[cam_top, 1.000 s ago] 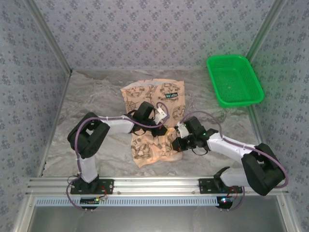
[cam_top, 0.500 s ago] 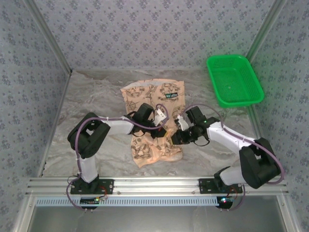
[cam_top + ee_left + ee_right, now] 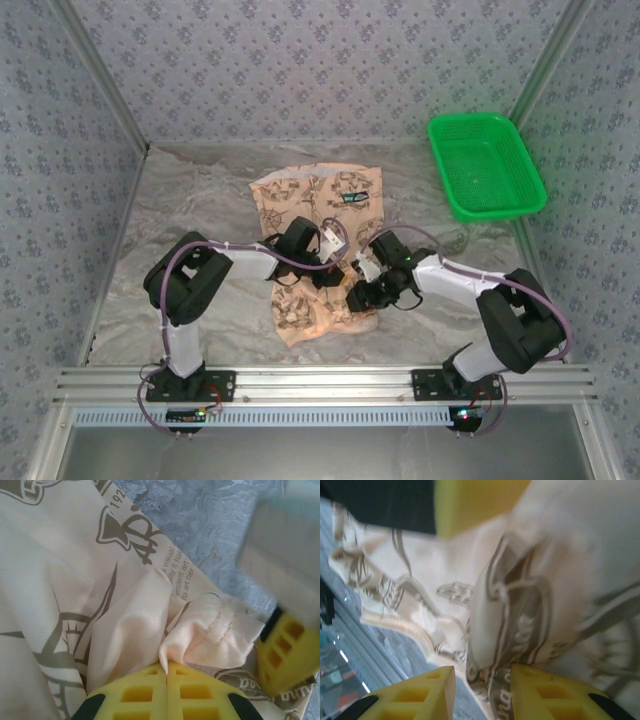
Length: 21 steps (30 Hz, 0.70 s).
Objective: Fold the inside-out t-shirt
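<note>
The peach-tan t-shirt [image 3: 316, 198] with dark brown emblems lies partly folded in the middle of the table, its near part [image 3: 305, 312] reaching toward the front. My left gripper [image 3: 336, 271] is shut on a bunched fold of the pale reverse side [image 3: 220, 632] at the shirt's right edge. My right gripper [image 3: 362, 290] stands open just beside it, and a printed fold of the t-shirt [image 3: 515, 630] lies between its yellow fingers [image 3: 415, 695].
A green plastic basket [image 3: 486, 165] sits at the back right. The table is covered with crinkled grey sheeting [image 3: 190, 210]. Patterned walls enclose the sides and back, and a metal rail [image 3: 320, 380] runs along the front.
My right gripper has stayed at the shirt's right edge, close to the left gripper. The left gripper has stayed put, shut on the cloth.
</note>
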### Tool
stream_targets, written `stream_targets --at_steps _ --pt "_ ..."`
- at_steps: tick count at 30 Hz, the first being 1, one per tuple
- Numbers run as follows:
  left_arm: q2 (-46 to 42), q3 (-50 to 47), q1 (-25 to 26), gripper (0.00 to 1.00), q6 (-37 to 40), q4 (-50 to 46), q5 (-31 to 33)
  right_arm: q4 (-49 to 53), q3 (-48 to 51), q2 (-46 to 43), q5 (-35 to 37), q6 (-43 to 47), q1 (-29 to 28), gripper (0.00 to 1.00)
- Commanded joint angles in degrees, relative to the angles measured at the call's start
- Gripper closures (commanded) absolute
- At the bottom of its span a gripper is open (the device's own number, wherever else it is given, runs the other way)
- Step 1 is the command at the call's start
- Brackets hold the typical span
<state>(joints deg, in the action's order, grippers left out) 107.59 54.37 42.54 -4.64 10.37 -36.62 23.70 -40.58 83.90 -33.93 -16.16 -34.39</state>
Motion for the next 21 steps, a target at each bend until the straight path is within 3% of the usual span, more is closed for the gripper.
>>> stream_targets --at_steps 1,4,6,12,17,21 --pt "0.56 0.46 0.46 1.00 -0.91 1.33 -1.03 -0.38 1.92 -3.64 -4.50 -0.80 -2.77 0.66" --pt "0.59 0.46 0.45 0.95 -1.22 1.11 -0.66 -1.18 3.76 -7.61 -12.23 0.35 -5.58 0.69" --pt "0.60 0.55 0.45 0.88 -1.80 1.09 -0.31 0.43 3.89 -9.63 -13.22 1.09 -6.75 0.68" --pt "-4.92 -2.05 0.50 0.70 -6.09 2.94 4.11 2.61 1.95 -15.78 -3.64 -0.01 -0.89 0.56" --pt "-10.62 -1.81 0.44 0.65 -7.23 -2.19 3.88 2.32 2.02 -19.95 8.71 -4.32 5.87 0.53" --pt "-14.27 -3.21 0.83 0.64 -9.52 -4.92 3.56 -0.16 2.61 -18.44 9.93 -6.13 5.05 0.52"
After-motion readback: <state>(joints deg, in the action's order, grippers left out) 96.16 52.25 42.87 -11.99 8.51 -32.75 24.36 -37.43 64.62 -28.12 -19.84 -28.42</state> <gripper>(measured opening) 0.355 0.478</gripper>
